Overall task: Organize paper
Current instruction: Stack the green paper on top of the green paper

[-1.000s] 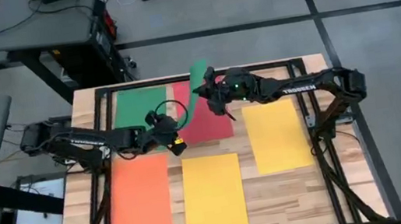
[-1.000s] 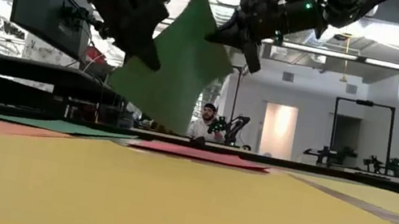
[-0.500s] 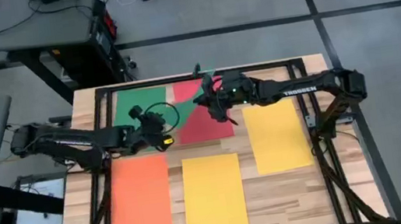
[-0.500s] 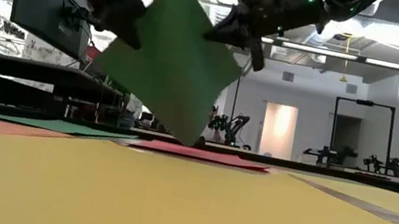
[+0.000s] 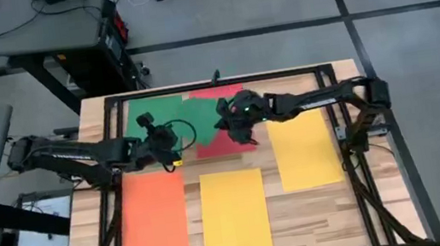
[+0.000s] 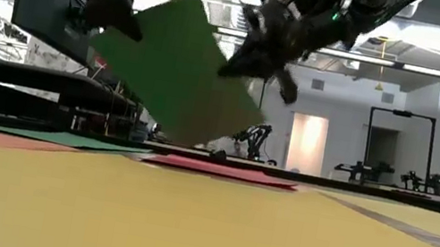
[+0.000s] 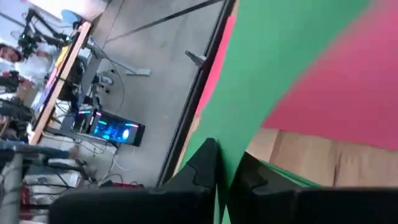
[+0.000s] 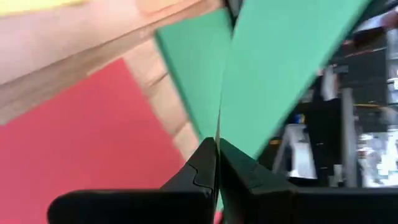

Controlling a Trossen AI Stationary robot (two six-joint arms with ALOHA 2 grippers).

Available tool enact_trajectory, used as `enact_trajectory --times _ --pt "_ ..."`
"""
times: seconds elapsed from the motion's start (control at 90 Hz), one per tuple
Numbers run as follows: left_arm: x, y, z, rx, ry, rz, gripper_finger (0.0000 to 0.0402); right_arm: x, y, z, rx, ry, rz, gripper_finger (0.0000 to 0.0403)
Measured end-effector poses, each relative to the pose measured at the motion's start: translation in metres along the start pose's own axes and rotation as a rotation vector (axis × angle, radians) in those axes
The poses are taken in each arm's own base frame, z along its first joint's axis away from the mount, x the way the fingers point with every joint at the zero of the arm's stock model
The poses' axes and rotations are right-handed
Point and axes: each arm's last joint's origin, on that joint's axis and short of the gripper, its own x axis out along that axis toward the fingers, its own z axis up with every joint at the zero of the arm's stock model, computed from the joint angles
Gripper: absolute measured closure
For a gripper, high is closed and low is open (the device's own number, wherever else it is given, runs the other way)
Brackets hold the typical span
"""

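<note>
Hanging between both end effectors (image 6: pixel 254 57): green paper (image 6: pixel 180 66)

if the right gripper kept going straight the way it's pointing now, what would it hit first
Probably the left gripper. The right gripper points across the table toward it, both shut on the raised green sheet between them. Below lie the red sheet and another green sheet. Depth is unclear.

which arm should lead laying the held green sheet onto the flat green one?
Left, probably. The left gripper sits over the flat green sheet; the right gripper holds the lifted green sheet above the red sheet.
</note>
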Motion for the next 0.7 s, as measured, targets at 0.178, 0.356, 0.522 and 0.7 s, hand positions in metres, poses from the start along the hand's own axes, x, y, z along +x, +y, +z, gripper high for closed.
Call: enact_trajectory --times 0.178,0.356,0.522,0.7 --pt "-0.013 0.001 0.007 0.055 0.064 -0.033 0.0401 0.028 -0.010 -0.005 0.005 0.012 0.000 0.0403" --pt "-0.021 -0.006 0.013 0.124 0.178 -0.049 0.0401 0.051 -0.031 -0.014 -0.016 0.054 -0.011 0.0403" --pt "-0.025 -0.014 0.022 0.152 0.278 -0.069 0.0401 0.053 -0.048 -0.008 -0.049 0.076 -0.041 0.0403" --pt "-0.026 -0.024 0.015 0.085 0.442 -0.105 0.0401 0.051 -0.052 -0.006 -0.034 0.026 -0.027 0.0403"
